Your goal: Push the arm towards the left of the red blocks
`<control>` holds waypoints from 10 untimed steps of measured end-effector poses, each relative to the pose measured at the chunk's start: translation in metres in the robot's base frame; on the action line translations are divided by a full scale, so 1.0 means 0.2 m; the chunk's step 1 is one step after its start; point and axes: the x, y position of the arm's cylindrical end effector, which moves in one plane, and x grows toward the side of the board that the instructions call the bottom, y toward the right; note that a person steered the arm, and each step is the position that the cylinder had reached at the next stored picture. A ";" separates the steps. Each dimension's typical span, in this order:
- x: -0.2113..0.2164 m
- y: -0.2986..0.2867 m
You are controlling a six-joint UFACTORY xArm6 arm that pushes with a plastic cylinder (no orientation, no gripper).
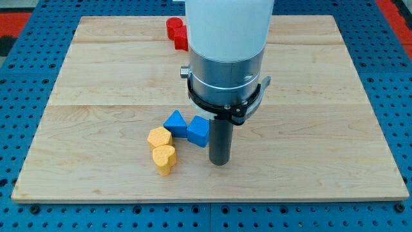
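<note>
Two red blocks (176,32) sit close together near the view's top edge of the wooden board (96,96), partly hidden behind the arm's white body (226,38); their shapes are hard to make out. My tip (220,162) rests on the board well below them, toward the view's bottom, just right of a blue cube-like block (198,131). A blue triangular block (174,122) lies left of that. A yellow hexagonal block (158,137) and a yellow heart-shaped block (164,158) sit further left and below.
The board lies on a blue perforated table (26,38). A red strip shows at the view's top right corner (393,9).
</note>
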 end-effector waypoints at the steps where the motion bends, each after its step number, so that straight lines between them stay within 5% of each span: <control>1: 0.00 0.00; 2: 0.01 0.02; 4: -0.47 0.55; 8: -1.29 -0.99; 10: -1.56 -0.58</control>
